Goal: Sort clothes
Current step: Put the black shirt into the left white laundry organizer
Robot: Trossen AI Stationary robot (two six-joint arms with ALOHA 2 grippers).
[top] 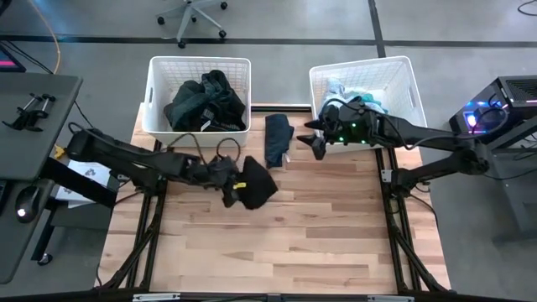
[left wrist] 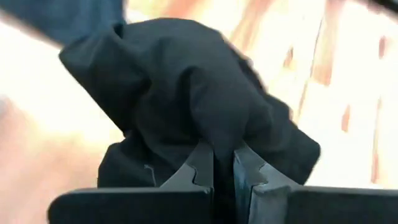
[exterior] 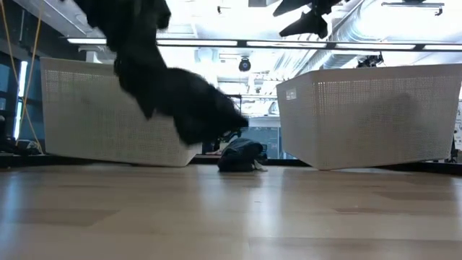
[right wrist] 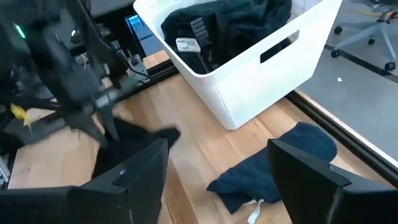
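A bare stretch of the wooden table (top: pixel 277 243) lies nearest the viewer. Above its middle, the left gripper (top: pixel 232 186) pinches a black garment (top: pixel 257 185) between nearly closed fingers (left wrist: pixel 198 169), the cloth bunched around the tips and hanging clear of the wood (the low view shows it dangling in front of the left basket). Beyond it, a navy garment (top: pixel 278 139) lies flat on the table between the two white baskets. The right gripper (top: pixel 314 140) hovers just beside that garment, at the front corner of the right basket (top: pixel 403 80), its fingers spread wide and holding nothing. At the far edge, the left basket (top: pixel 157 88) holds a heap of dark clothes (top: pixel 205 102), and the right basket holds pale blue and white clothes (top: pixel 340 89), partly hidden by the right arm.
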